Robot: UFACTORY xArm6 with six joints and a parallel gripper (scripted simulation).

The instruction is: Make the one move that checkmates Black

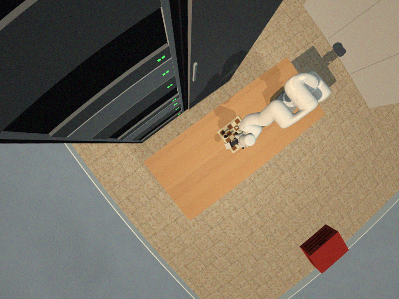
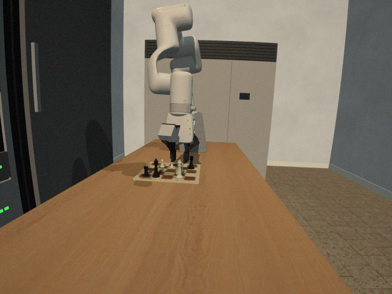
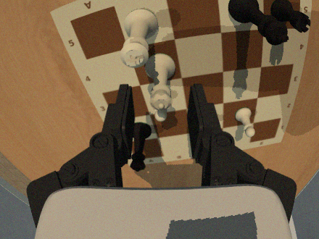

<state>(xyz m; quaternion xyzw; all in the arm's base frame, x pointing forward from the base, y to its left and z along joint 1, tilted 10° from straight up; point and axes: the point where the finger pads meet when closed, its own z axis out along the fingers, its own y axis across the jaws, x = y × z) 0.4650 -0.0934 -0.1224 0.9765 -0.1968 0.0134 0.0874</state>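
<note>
A small chessboard (image 3: 184,66) lies on the wooden table; it also shows in the exterior view (image 2: 167,172) and from above (image 1: 230,133). My gripper (image 3: 161,100) hangs over the board's rank 1 and 2 edge, near columns B and C, with its fingers apart and nothing gripped. A small white pawn (image 3: 162,114) shows between the fingers, clear of both. A black piece (image 3: 141,145) stands just inside the left finger. Two taller white pieces (image 3: 138,32) (image 3: 161,76) stand further up the board. Two black pieces (image 3: 246,9) (image 3: 286,11) stand near D5 and E5. Another white pawn (image 3: 245,121) stands near D2.
The board sits near the middle of a long wooden table (image 2: 164,221). A dark server rack (image 1: 90,70) stands beside the table. A red crate (image 1: 323,247) stands on the floor, far from the table.
</note>
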